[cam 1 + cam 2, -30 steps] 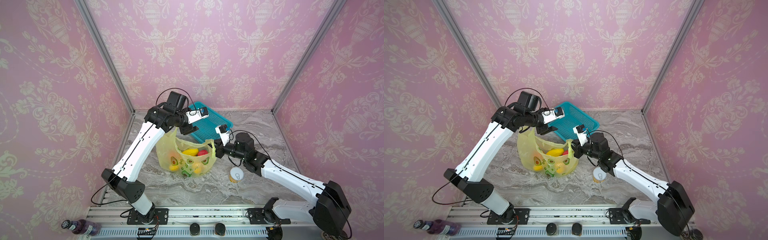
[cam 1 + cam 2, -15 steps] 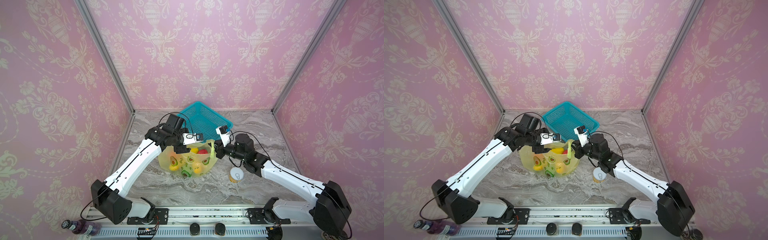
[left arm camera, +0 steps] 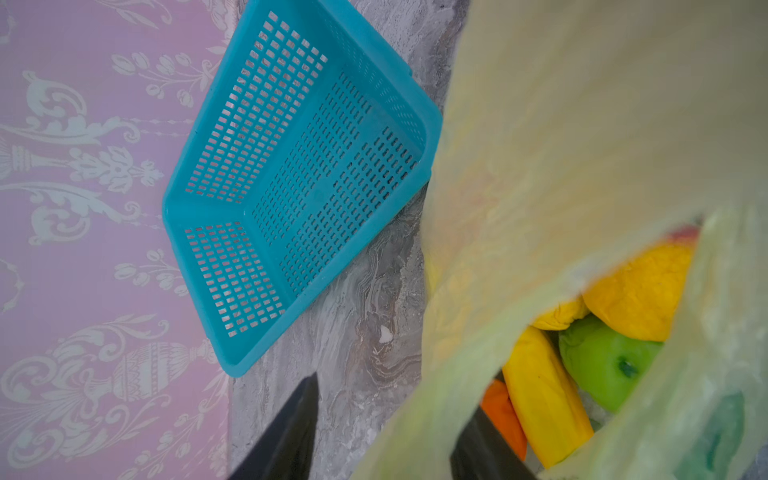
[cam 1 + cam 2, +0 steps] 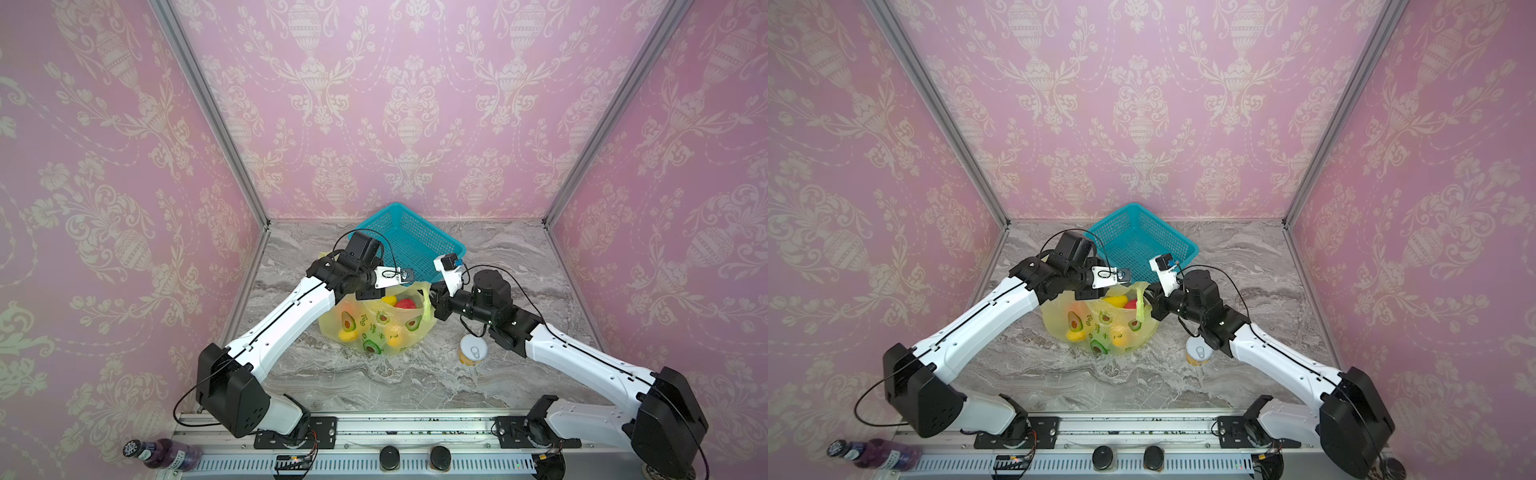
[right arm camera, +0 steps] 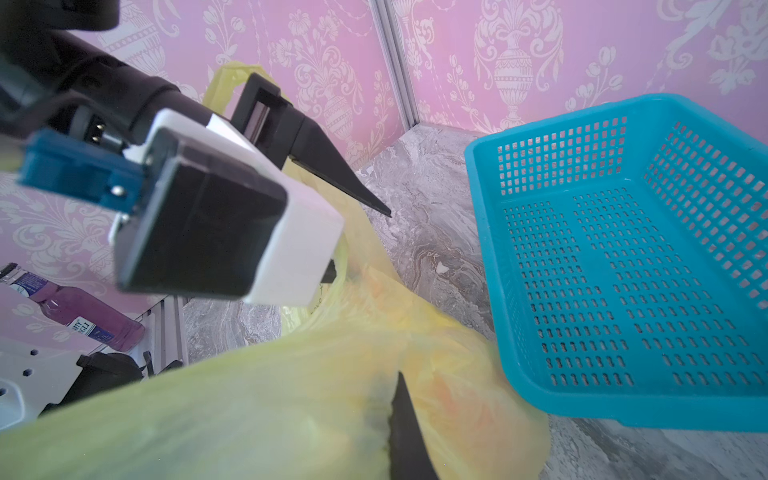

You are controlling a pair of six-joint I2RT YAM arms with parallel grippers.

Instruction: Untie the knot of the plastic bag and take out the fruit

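Observation:
The plastic bag [image 4: 374,328] [image 4: 1100,328] sits on the marble table with its mouth gaping; no knot shows. Fruit lies inside: a yellow piece [image 4: 388,300], a red one [image 4: 406,303], a green apple [image 3: 602,370] and a long yellow piece [image 3: 544,399]. My left gripper [image 4: 368,293] [image 3: 395,399] is open, its jaws astride the bag's far rim, one finger [image 5: 332,174] outside the film. At the bag's right side my right gripper [image 4: 432,305] [image 5: 395,386] is shut on the bag's rim and holds it up.
A teal mesh basket [image 4: 374,224] [image 3: 166,208] [image 5: 486,232] lies tilted behind the bag, near the back wall. A white-lidded can [image 4: 471,351] stands right of the bag, under my right arm. A purple bottle [image 4: 162,453] lies off the table at the front left.
My left arm dropped from above the basket to the bag's mouth, and its jaws have narrowed around the rim. The right arm kept its hold and place.

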